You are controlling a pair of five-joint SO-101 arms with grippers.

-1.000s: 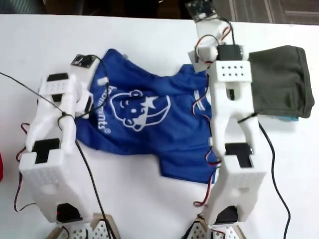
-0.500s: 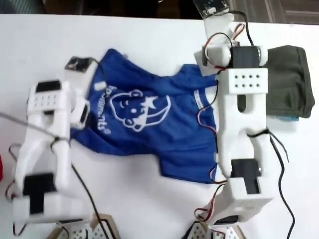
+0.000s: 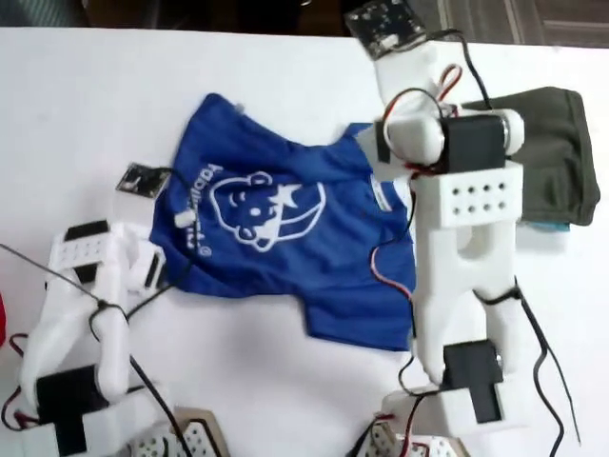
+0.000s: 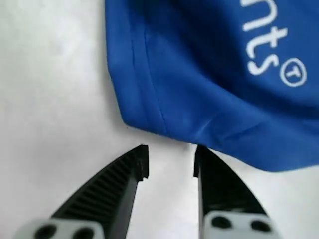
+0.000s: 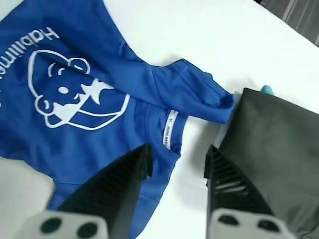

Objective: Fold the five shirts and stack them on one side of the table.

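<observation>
Shirts, two of them, lie on a broad white table (image 3: 285,76) whose far edge meets a dark strip of room floor (image 3: 533,19), greyer toward the right corner. The blue shirt (image 3: 285,248) is spread out, unfolded and rumpled, across the middle of the table. Its white cartoon print faces up, its collar points toward the right arm, and one sleeve reaches the near side. The dark green shirt (image 3: 561,162) sits folded in a compact block at the table's right side, with the blue shirt's sleeve tip just beside it. The right arm (image 3: 466,248) stands between the two shirts and covers part of each in the high view. The left arm (image 3: 86,314) is at the near left, off the blue shirt's side. The right gripper (image 5: 177,159) is partly open with nothing in it, above the collar label and the gap between the two shirts. The left gripper (image 4: 170,159) is also parted and empty, over bare table just short of the blue shirt's stitched edge. A small teal scrap (image 5: 267,89) peeks from under the dark green shirt. A red sliver (image 3: 2,319) shows at the table's left edge.
</observation>
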